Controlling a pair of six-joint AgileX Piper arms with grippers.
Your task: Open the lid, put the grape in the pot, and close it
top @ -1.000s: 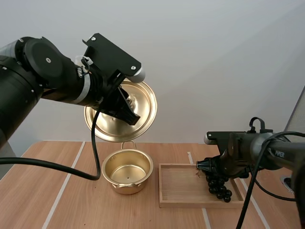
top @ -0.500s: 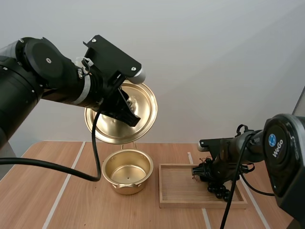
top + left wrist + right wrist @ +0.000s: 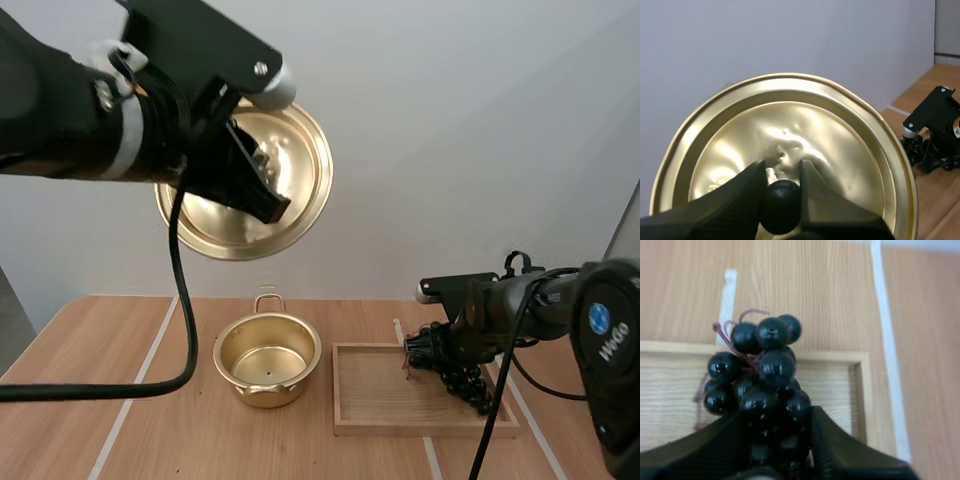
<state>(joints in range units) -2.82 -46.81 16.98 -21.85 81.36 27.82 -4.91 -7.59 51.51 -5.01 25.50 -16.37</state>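
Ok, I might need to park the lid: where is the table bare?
Widest bare patch: the table left of the pot, to its left edge. The left half of the tray is bare, between its left wall and the grapes. Crowded: the tray's right end, where the right gripper pinches the grapes; the pot-tray gap is narrow.

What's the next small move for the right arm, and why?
Probably raise the right jaws a little, so the grapes clear the wooden tray before they travel to the pot. The right jaws are shut on the bunch, low over the tray. The pot stands open and empty beside the tray, and the left jaws hold the lid by its knob, high above it.
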